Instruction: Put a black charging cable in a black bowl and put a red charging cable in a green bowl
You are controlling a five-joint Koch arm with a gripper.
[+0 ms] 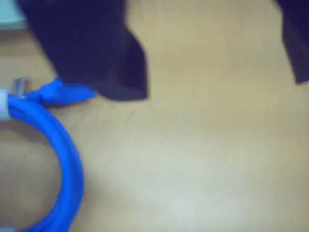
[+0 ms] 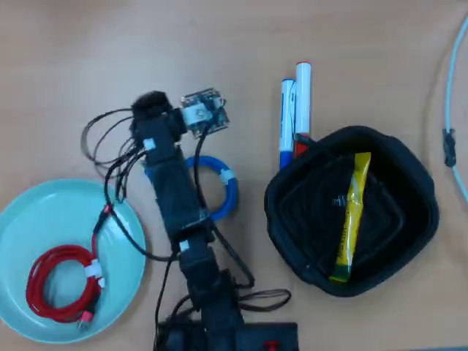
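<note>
Black bowl, approx 3 o'clock in the overhead view, holds a yellow packet plus what may be a dark coil under it. Too murky to call; if that's the black charging cable, it's already home, otherwise it isn't visible anywhere.

Green bowl, at 8 o'clock, has the red charging cable lying inside, coil near the lower rim. That half looks done.

Arm runs from 6 o'clock up through centre, partly over the blue cable.

Gripper: wrist view shows jaws well apart, nothing between them, w/ the blue coil's plug end touching or just beside the left jaw.

Risks:
- Closing here could snag the blue coil, i.e. wrong cable, and it might end up in a bowl.
- The arm's own wiring hangs over the green bowl's rim; a swing could drag the red coil out.
- Two markers lie at 1 o'clock, touching the black bowl's rim; nudging the bowl may roll them.
</note>
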